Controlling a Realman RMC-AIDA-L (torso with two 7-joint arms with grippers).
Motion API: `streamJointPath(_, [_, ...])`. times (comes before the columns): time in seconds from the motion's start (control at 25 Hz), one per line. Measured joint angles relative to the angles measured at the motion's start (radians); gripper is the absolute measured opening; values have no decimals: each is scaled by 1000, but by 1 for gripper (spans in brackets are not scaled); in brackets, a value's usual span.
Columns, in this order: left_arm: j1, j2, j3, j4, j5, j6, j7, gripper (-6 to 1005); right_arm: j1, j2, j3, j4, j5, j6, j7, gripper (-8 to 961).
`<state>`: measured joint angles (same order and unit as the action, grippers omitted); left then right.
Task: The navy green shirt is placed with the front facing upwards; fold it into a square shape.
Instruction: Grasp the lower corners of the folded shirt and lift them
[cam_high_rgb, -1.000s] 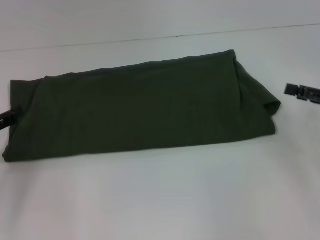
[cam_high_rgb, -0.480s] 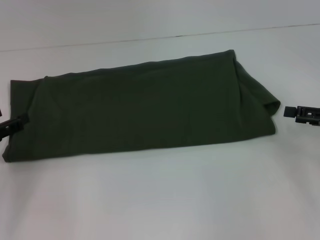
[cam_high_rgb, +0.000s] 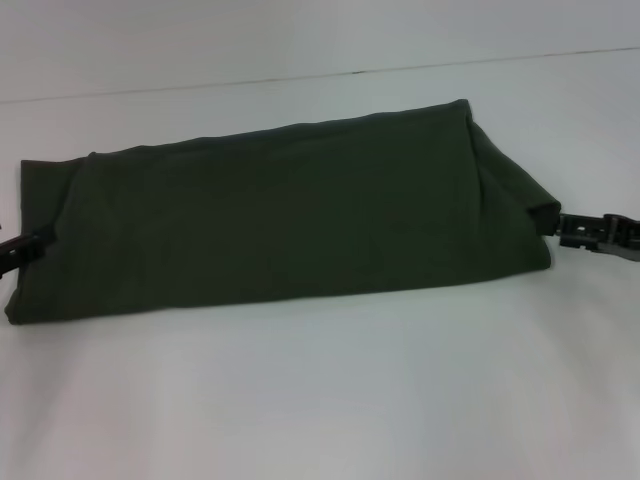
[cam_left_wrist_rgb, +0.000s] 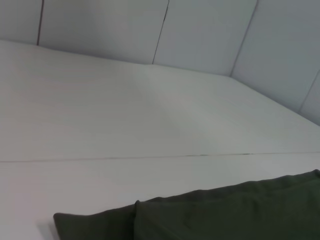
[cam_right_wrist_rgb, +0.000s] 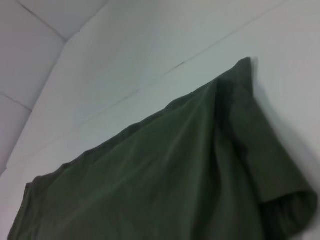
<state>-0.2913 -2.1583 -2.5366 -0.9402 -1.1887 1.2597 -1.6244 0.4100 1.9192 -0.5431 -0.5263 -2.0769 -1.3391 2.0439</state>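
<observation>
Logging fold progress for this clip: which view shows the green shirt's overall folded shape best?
The head view: the whole navy green shirt lies as a long folded band on the table, a gripper at each end. The left wrist view catches only an edge, the right wrist view one end with a loose fold.

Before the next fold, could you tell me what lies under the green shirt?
The navy green shirt lies folded on the white table. Only bare tabletop shows around it; anything beneath is covered.

No legible text (plain fabric only)

Left claw (cam_high_rgb: 22, 249) and right claw (cam_high_rgb: 585, 230) sit low, far apart.
</observation>
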Motion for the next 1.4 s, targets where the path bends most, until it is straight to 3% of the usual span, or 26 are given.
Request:
streamJointPath(0.44, [-6, 4, 5, 0, 0, -26, 2, 910, 28, 21, -1, 11, -41, 49, 23, 774])
streamJointPath(1.28, [-15, 8, 6, 1, 0, -31, 3, 911, 53, 38, -14, 34, -65, 78, 35, 770])
streamJointPath(1.4, [-15, 8, 6, 1, 0, -31, 3, 911, 48, 34, -9, 34, -65, 78, 40, 700])
